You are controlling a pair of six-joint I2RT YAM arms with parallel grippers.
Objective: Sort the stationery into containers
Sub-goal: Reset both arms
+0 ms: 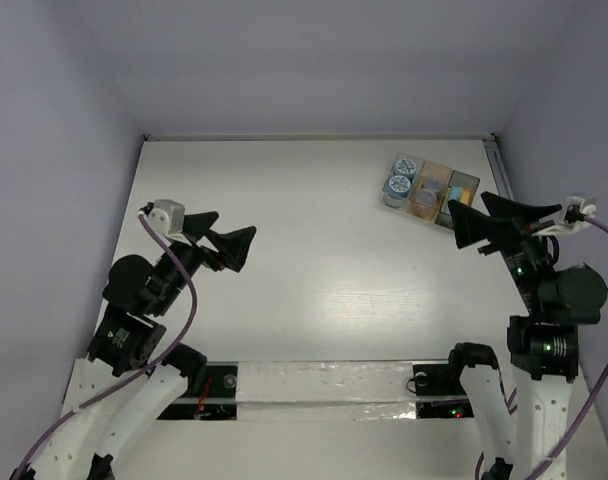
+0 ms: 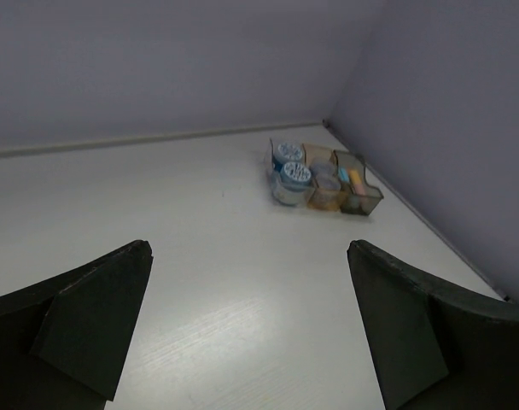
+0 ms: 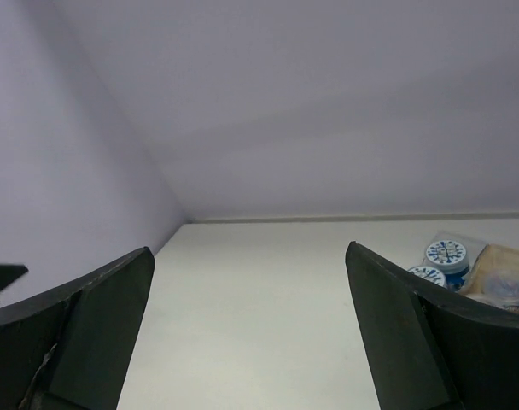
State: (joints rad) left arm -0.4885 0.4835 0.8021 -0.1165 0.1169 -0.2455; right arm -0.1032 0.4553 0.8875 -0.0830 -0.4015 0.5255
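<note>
The containers stand together at the table's far right: an amber box [image 1: 431, 190] [image 2: 325, 184] [image 3: 508, 275] holding pale round items, and a smoky grey box [image 1: 461, 192] [image 2: 359, 189] with coloured bits inside. Two blue-white patterned rolls [image 1: 401, 176] [image 2: 290, 164] [image 3: 446, 254] stand upright against the amber box's left side. My right gripper [image 1: 467, 210] [image 3: 249, 251] hovers just in front of the grey box, open and empty. Over the left half of the table, far from the boxes, my left gripper [image 1: 233, 232] [image 2: 249, 249] is open with nothing in it.
White table [image 1: 314, 260] is enclosed by lilac walls at the back and both sides. A taped strip [image 1: 324, 390] runs along the near edge between the arm bases. The right wall stands close beside the boxes.
</note>
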